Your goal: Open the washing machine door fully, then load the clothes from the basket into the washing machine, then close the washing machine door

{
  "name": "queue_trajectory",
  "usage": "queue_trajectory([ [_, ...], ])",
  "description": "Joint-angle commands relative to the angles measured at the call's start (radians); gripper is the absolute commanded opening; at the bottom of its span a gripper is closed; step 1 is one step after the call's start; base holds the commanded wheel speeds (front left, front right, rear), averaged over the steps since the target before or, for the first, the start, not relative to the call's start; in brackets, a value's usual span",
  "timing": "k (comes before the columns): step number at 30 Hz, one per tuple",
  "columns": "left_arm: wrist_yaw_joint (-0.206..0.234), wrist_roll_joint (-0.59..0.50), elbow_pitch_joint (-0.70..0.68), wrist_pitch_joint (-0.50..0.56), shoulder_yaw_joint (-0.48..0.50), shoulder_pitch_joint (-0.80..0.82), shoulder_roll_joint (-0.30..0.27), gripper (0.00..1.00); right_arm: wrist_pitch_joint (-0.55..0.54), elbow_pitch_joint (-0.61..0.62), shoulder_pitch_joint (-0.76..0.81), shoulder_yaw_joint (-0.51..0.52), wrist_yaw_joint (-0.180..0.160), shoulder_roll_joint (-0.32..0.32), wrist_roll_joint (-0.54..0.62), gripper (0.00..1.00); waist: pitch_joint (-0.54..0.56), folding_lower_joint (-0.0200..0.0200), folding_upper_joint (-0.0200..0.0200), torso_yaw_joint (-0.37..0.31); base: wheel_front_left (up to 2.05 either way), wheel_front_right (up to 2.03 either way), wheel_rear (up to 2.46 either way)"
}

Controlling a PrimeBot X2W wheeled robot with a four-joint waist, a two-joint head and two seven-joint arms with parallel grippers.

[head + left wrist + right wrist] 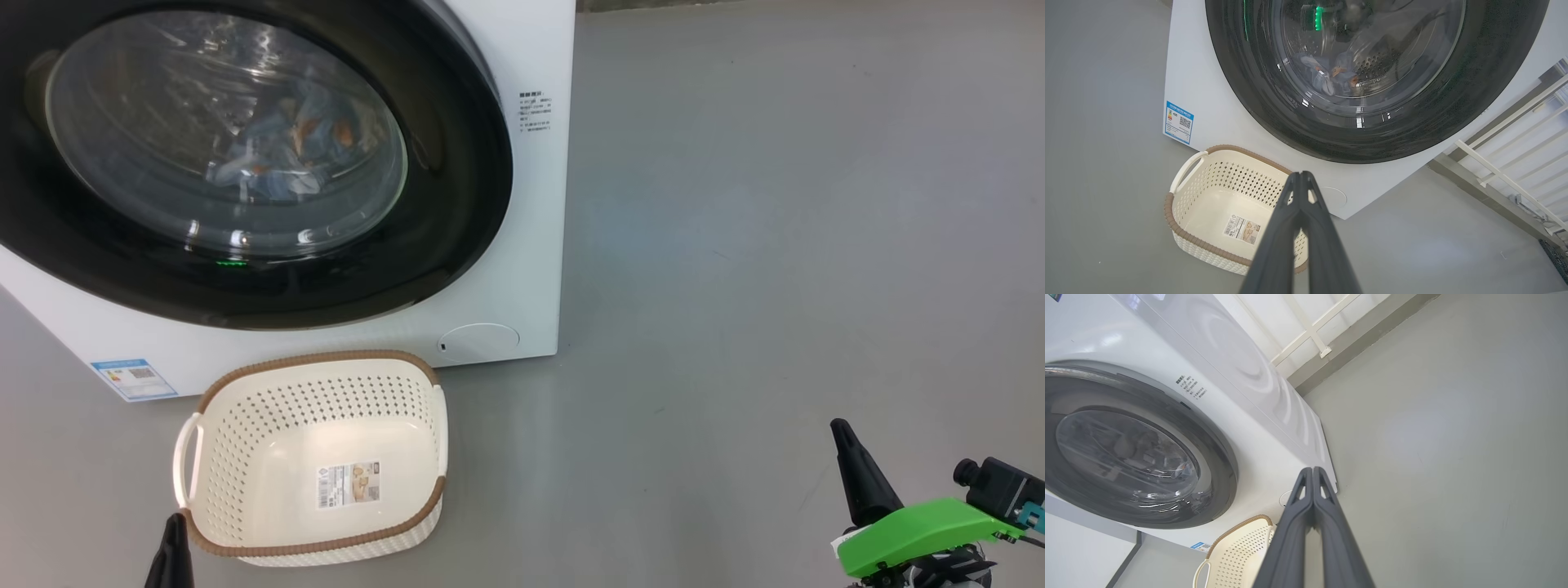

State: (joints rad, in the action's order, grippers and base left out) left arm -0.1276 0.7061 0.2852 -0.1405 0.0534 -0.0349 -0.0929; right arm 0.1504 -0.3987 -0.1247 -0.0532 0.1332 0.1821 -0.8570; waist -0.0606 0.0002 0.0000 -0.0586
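The white washing machine point(522, 269) stands at the upper left, and its black-rimmed round door point(457, 229) lies flat against its front. Through the glass I see the light blue clothes point(286, 139) in the drum, also clothes point(1327, 75) in the left wrist view. The cream basket point(245, 457) sits on the floor in front of the machine, holding just a paper label point(349, 483). My left gripper point(1301, 174) is shut, its tip point(174, 523) at the basket's near left corner. My right gripper point(1312, 470) is shut, low over the floor point(841, 429) at the right.
Grey floor point(775, 204) stretches to the right of the machine. A white railing point(1515, 163) and wall base run beside the machine's far side. A round service cap point(478, 341) and a blue energy sticker point(133, 378) mark the machine's lower front.
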Motion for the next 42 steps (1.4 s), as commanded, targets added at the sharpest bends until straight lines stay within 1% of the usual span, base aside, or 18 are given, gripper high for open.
queue_trajectory([
  [1, -0.001, 0.033, -0.024, 0.009, 0.019, 0.043, -0.012, 0.00, -0.009, 0.030, -0.011, 0.003, -0.001, 0.001, -0.029, 0.00, 0.001, -0.0002, 0.0000, 0.001, 0.00, 0.00, 0.00],
  [42, -0.002, 0.442, -0.031, 0.125, 0.039, 0.090, 0.014, 0.00, -0.127, 0.088, 0.002, 0.077, -0.002, -0.059, -0.371, 0.00, 0.028, -0.0002, 0.0000, 0.028, 0.00, 0.00, 0.00],
])
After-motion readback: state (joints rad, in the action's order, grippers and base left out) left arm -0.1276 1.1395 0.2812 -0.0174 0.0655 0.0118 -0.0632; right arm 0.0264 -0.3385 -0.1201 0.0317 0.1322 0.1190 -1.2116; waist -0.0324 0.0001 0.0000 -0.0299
